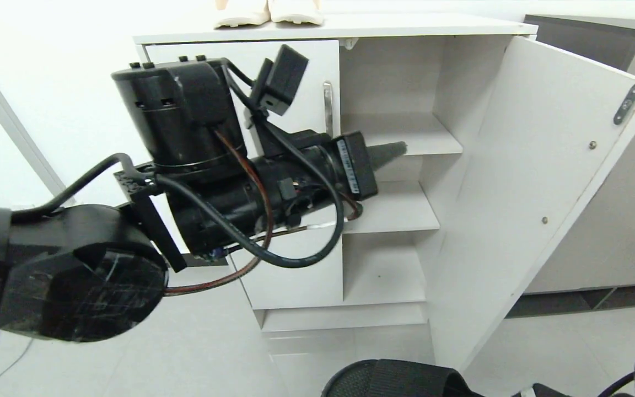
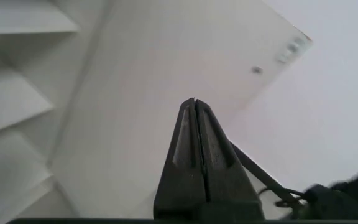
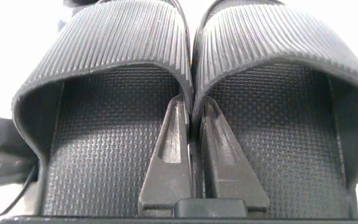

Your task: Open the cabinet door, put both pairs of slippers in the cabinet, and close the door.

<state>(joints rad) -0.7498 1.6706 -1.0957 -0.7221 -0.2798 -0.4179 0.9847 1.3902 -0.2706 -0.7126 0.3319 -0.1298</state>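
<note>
The white cabinet (image 1: 328, 27) stands with its right door (image 1: 532, 182) swung open, showing bare shelves (image 1: 394, 209). A white pair of slippers (image 1: 268, 14) rests on the cabinet's top. My left gripper (image 1: 397, 148) is shut with nothing in it, its tip out in front of the opening; its wrist view has the left gripper (image 2: 194, 102) before the door's inner face (image 2: 142, 74). My right gripper (image 3: 193, 102) is shut on the touching inner edges of a dark grey ribbed pair of slippers (image 3: 117, 124). These dark slippers (image 1: 394, 377) sit low in front of the cabinet.
The cabinet's left door (image 1: 295, 82) is closed, with a metal handle (image 1: 327, 107). A grey cabinet (image 1: 626, 165) stands behind the open door to the right. White floor (image 1: 196, 353) spreads in front and to the left.
</note>
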